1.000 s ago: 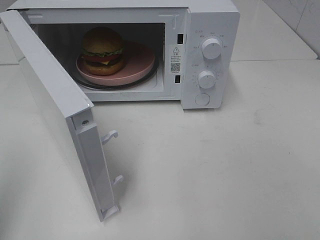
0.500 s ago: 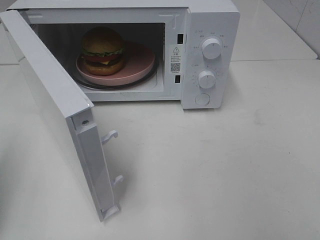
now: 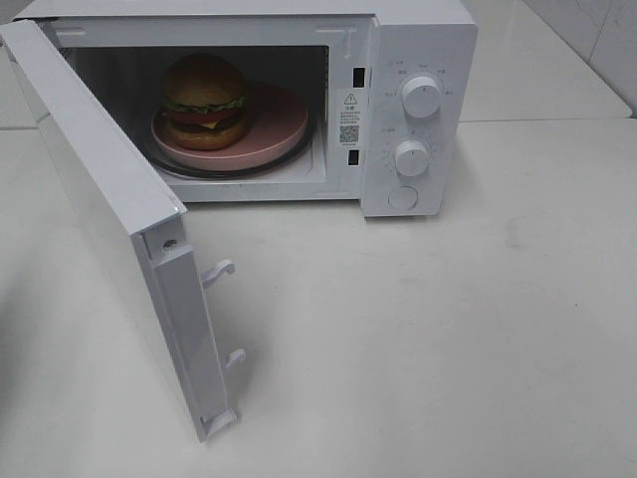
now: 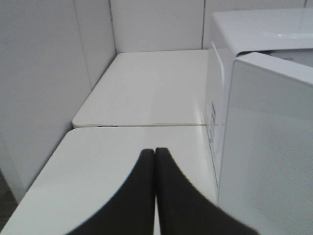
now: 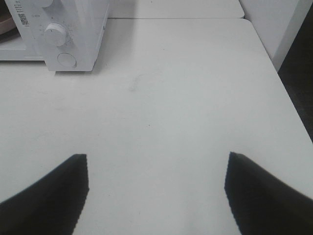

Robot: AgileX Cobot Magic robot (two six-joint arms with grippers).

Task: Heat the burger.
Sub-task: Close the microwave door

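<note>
Closing the door on the burger comes next. The left hand, pressed together and empty, lies beside the door's outer face. The right hand is spread, well apart.

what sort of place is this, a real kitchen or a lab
Probably a lab bench set up like a kitchen, not a home one. A white microwave with a burger on a pink plate sits on plain white tables, with bare white panel walls around.
</note>
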